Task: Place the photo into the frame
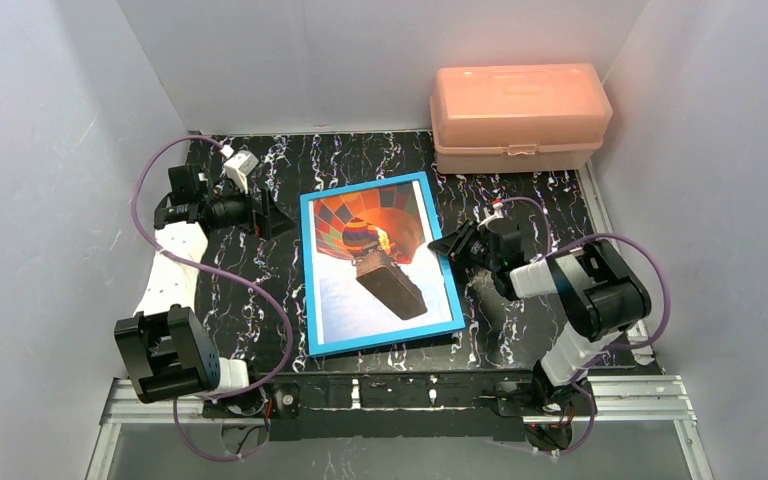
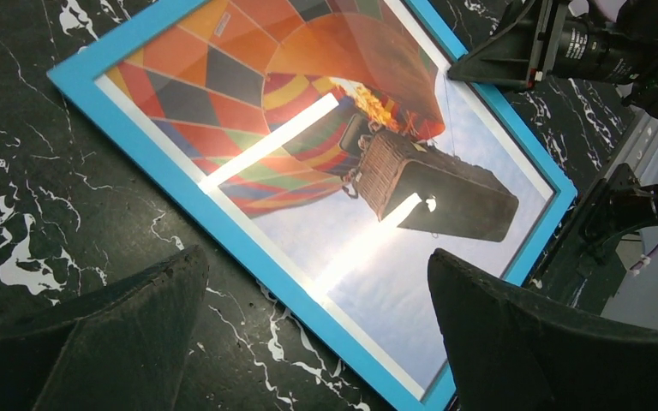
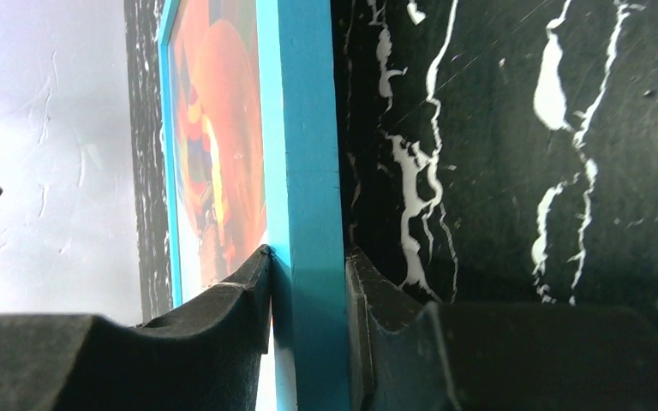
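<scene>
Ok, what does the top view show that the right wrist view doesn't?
Only the top view: the pink box, the open left tool, and the frame seen whole. Only the right wrist view: the right tool close up, clamped on the frame's edge, one finger on each side. Both: the blue frame, the photo in it and the marbled table.

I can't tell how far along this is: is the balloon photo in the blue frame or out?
In. The photo lies inside the frame, blue border showing on all four sides.
</scene>
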`<action>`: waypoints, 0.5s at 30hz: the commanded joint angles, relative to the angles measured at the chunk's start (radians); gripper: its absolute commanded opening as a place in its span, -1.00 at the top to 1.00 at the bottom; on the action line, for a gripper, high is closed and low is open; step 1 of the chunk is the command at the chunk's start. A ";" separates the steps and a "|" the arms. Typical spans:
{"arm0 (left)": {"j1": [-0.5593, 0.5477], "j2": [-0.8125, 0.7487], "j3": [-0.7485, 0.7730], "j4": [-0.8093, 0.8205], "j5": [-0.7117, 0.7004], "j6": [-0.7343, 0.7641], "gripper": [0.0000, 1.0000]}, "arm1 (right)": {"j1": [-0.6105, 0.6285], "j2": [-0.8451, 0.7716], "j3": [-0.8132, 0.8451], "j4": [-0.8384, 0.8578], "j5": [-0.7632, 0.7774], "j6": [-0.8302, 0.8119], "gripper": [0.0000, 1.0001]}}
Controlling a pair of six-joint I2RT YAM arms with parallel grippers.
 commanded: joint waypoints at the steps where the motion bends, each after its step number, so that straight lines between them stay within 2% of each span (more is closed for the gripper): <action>1: 0.004 0.002 0.038 -0.085 -0.011 0.054 -0.97 | -0.001 0.074 0.042 0.086 0.138 0.022 0.37; 4: 0.004 0.015 0.046 -0.065 -0.038 0.010 -0.96 | 0.000 0.107 0.034 0.141 0.163 0.033 0.33; 6: 0.004 0.023 0.045 -0.057 -0.038 -0.004 -0.97 | 0.003 0.128 0.035 0.155 0.160 0.036 0.20; 7: 0.004 0.022 0.041 -0.050 -0.036 -0.010 -0.97 | 0.003 0.132 0.037 0.154 0.156 0.036 -0.65; 8: 0.004 0.022 0.036 -0.043 -0.040 -0.021 -0.97 | 0.005 0.131 0.037 0.150 0.152 0.031 -0.95; 12: 0.005 0.018 0.028 -0.030 -0.062 -0.030 -0.97 | 0.011 0.093 0.052 0.050 0.141 -0.038 -0.97; 15: 0.008 0.020 0.030 -0.015 -0.105 -0.054 -0.96 | 0.011 0.027 0.081 -0.117 0.171 -0.117 -0.97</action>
